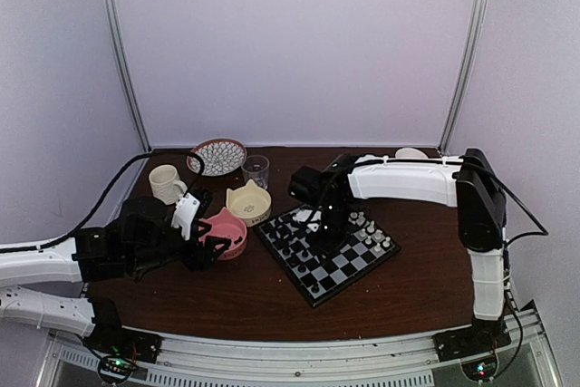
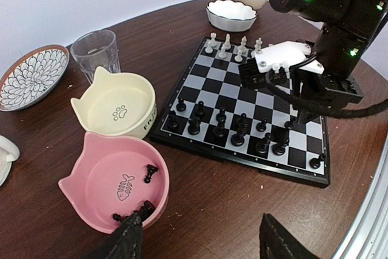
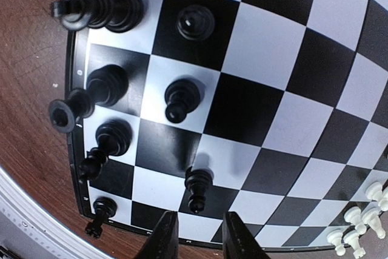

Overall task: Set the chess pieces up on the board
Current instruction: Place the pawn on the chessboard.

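- The board (image 1: 340,269) lies on the dark table (image 1: 245,301). In the overhead view the right arm crosses its far half and hides those squares.
- Black chess pieces (image 3: 179,98) stand in two loose rows along the board's edge. Which kind each one is, the overhead view is too small to tell.
- The right gripper (image 3: 197,244) hangs over the board near that edge. Its fingers (image 3: 163,241) are parted by a narrow gap and nothing sits between them. One black piece stands on the board just ahead of the tips. Only the fingertips show, cut off by the bottom of the wrist view.
- White chessmen (image 2: 233,43) line the opposite edge of the board. The right arm blocks part of that row, so a count is not possible.
- The pink bowl (image 2: 85,147) sits just beside the board's black-piece edge. A few black pieces lie inside it, some half hidden behind a finger of the left arm.
- The left gripper (image 2: 203,241) hovers at the pink bowl's rim, beside the board. Its jaws are spread wide and hold nothing. Both fingers are cropped at the frame bottom.
- A cream bowl (image 2: 118,110) stands beside the board's corner, touching the pink bowl.
- A glass (image 2: 96,53) stands beyond the cream bowl, farther from the board.
- A mug (image 1: 166,183) is well apart from the board. The left wrist view shows only a sliver of it.
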